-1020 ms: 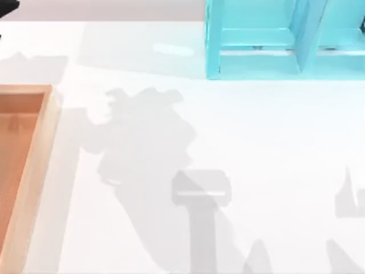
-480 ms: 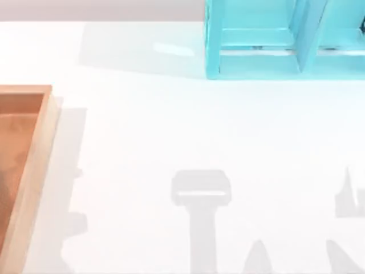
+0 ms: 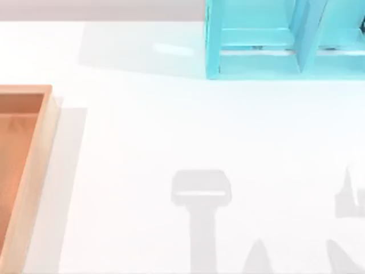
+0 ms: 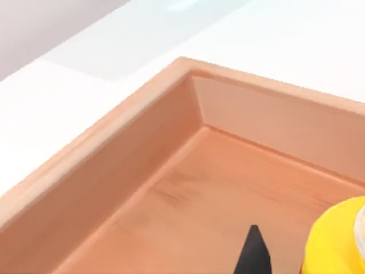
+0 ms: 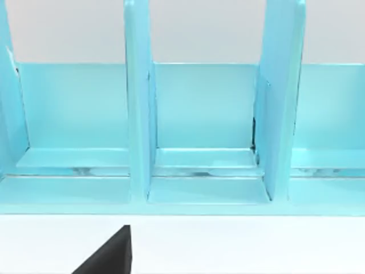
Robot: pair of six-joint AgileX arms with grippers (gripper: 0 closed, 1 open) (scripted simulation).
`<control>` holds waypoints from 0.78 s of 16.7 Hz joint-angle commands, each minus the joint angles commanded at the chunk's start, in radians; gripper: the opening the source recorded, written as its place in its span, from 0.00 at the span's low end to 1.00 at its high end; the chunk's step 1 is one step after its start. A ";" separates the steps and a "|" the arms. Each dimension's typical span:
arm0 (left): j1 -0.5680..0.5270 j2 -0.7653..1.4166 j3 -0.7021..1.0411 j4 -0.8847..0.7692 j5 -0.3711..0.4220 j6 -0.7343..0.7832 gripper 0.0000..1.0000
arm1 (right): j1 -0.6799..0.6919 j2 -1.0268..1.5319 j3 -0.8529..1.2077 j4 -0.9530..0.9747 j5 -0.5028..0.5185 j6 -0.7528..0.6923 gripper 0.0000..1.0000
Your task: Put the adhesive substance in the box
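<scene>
Glue bottle (image 4: 333, 240): in your left wrist view its yellow body sits over the orange-brown floor of the box (image 4: 142, 148), near an inner corner; whether it rests on the floor cannot be told. One dark fingertip (image 4: 254, 254) of your left gripper shows beside it, and its jaw state cannot be told. From above, the box (image 3: 34, 171) lies at the table's (image 3: 171, 125) left edge, the turquoise shelf (image 3: 256, 40) at the far right. Your right wrist view faces that shelf (image 5: 199, 114); a dark finger (image 5: 111, 254) shows, jaw state likewise untellable.
</scene>
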 joint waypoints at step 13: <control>0.011 0.008 -0.031 0.020 0.022 -0.138 0.00 | 0.000 0.000 0.000 0.000 0.000 0.000 1.00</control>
